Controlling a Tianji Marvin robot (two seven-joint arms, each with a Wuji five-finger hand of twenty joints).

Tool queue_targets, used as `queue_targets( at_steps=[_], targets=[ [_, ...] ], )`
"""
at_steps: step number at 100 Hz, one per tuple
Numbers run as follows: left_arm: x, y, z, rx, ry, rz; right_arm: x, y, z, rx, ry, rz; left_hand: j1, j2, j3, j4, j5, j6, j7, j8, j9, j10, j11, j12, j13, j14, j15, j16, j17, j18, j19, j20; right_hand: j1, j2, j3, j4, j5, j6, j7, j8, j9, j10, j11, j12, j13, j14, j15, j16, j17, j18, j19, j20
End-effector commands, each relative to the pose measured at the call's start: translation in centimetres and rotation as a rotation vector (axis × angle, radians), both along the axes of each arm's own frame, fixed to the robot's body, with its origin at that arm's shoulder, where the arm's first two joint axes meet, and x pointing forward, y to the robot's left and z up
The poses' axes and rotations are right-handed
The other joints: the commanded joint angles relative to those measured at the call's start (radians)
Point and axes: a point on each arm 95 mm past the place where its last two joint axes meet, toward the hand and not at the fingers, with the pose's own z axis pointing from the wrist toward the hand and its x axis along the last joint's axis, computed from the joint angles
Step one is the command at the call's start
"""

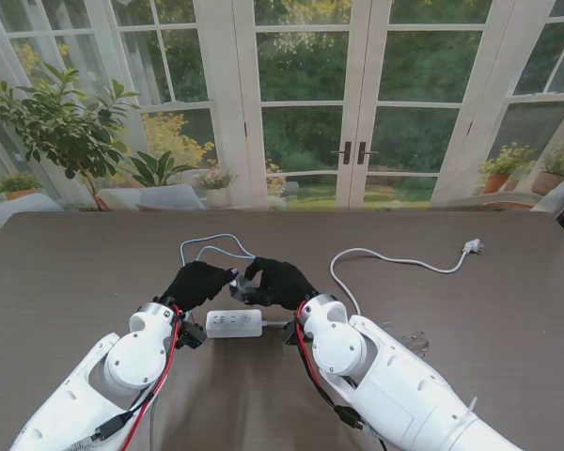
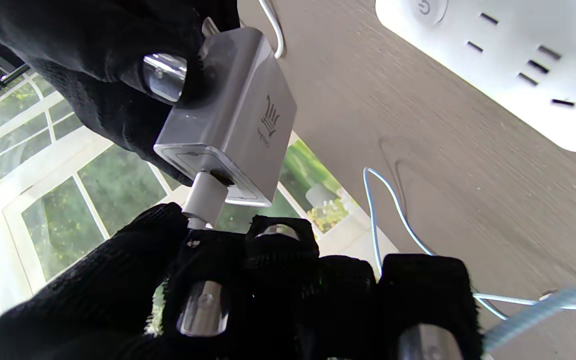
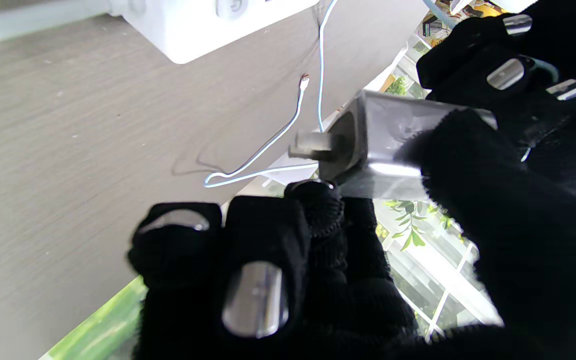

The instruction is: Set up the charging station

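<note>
Right hand [image 3: 418,240] gripped the charger brick [image 2: 228,135]; left hand [image 2: 248,295] pinched the USB connector [image 2: 203,200]. Best seated straight, brick steady.

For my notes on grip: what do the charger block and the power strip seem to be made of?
Charger block: looks like smooth plastic with a silvery, slightly glossy finish; it shows soft reflections, though metal cannot be ruled out. Power strip: matte white plastic, with even colour and moulded socket slots.
</note>
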Motion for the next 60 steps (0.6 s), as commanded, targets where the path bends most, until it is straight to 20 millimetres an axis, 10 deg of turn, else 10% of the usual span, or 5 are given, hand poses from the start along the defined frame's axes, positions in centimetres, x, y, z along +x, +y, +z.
queue_targets(
  at_steps=[1, 60],
  targets=[
    [-0.2, -0.5, 0.2, -0.018, -0.005, -0.016, -0.5, 0.4, -0.3, 0.001, 0.018, 0.015, -0.001, -0.036, 0.066, 0.051, 0.049, 0.202, 0.111, 0.018, 0.099, 0.095, 0.29, 0.023, -0.055, -0.614, 0.186, 0.078, 0.034, -0.048, 0.282, 0.033, 0.092, 0.145, 0.092, 0.06, 0.092, -0.142, 0.496, 0.082, 0.007, -0.032, 0.02, -0.013, 0.021, 0.007, -0.021, -0.518, -0.004, -0.021, 0.05, 0.013],
    [-0.2, -0.6, 1.9, -0.07, -0.065, -0.058, -1.2, 0.8, -0.9, -0.013, 0.025, 0.048, -0.002, -0.038, 0.092, 0.074, 0.048, 0.203, 0.105, 0.017, 0.1, 0.108, 0.286, 0.026, -0.055, -0.614, 0.186, 0.078, 0.035, -0.051, 0.282, 0.044, -0.006, 0.146, 0.031, 0.101, -0.004, -0.164, 0.397, -0.057, -0.118, -0.001, -0.163, -0.264, -0.032, 0.117, -0.51, -0.699, -0.217, 0.076, -0.179, -0.086]
  ],
)
